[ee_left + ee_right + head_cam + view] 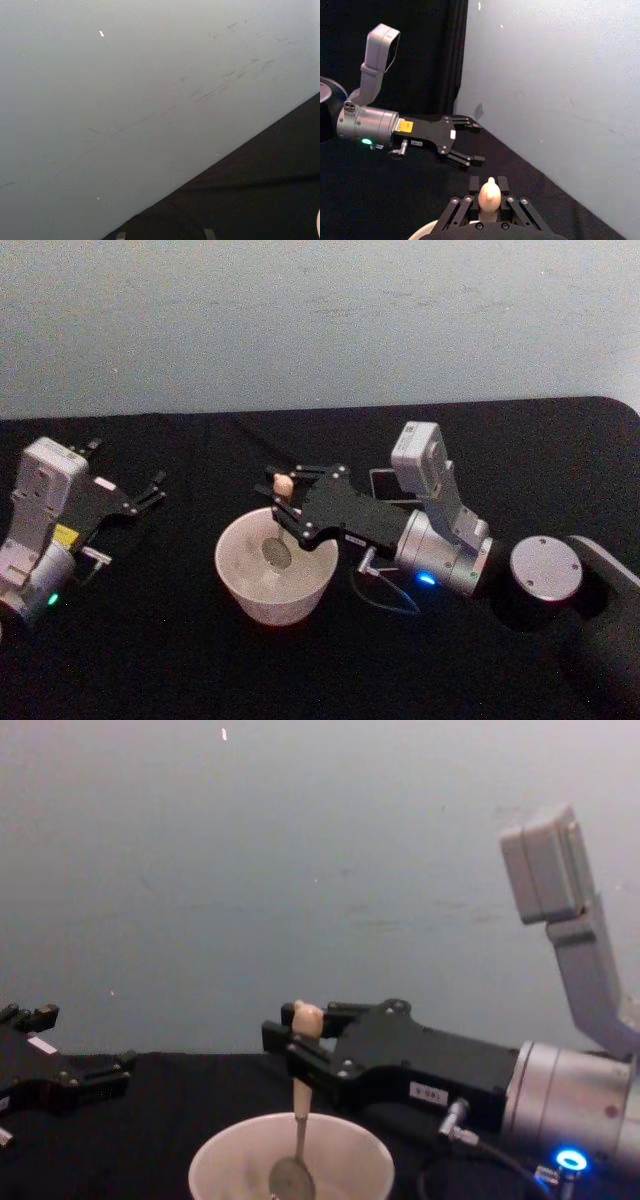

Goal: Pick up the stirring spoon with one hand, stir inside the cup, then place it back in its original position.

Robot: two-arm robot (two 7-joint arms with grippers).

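My right gripper (283,490) is shut on the stirring spoon (298,1100), holding it by its pale beige handle just under the bear head (489,194). The spoon hangs upright with its dark bowl (277,554) down inside the cream-white cup (245,585), which stands in the middle of the black table. In the chest view the right gripper (296,1045) sits just above the cup's (230,1160) rim. My left gripper (155,487) rests open far to the left, away from the cup, and appears again in the right wrist view (472,142). The holder is mostly hidden behind my right arm (385,485).
A black cloth covers the table (150,660), with a pale wall (320,320) close behind it. A round grey disc (545,568) on the right arm sits at the right. A thin cable (390,595) loops beside the cup.
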